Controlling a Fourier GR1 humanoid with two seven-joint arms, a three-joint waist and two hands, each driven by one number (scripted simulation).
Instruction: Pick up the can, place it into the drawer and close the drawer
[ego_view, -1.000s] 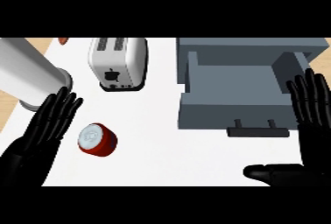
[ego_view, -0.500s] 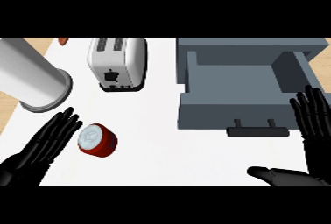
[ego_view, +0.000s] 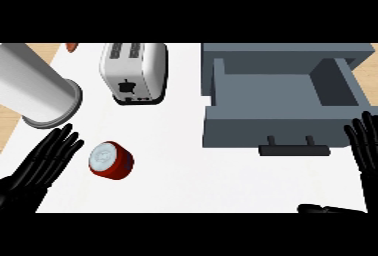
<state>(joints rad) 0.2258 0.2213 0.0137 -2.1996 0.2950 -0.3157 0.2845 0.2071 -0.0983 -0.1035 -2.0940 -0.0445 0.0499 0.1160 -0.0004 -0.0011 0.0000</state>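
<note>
A short red can (ego_view: 111, 159) with a silver lid stands on the white counter, left of centre. My left hand (ego_view: 43, 162) lies open just left of it, fingers straight and pointing up, not touching it. The grey drawer (ego_view: 280, 102) is pulled out at the upper right, its inside bare, its dark handle (ego_view: 294, 148) facing me. My right hand (ego_view: 365, 150) shows at the right edge below the drawer's front corner, fingers straight, thumb (ego_view: 328, 209) low at the bottom edge.
A white toaster (ego_view: 133, 71) stands behind the can. A large white cylinder (ego_view: 33, 92) lies tilted at the far left, close above my left hand. A small red thing (ego_view: 71, 47) peeks in at the top edge.
Both hands have drawn back toward the lower edge; the left hand's fingertips still sit a little above the can. The can and drawer have not moved.
</note>
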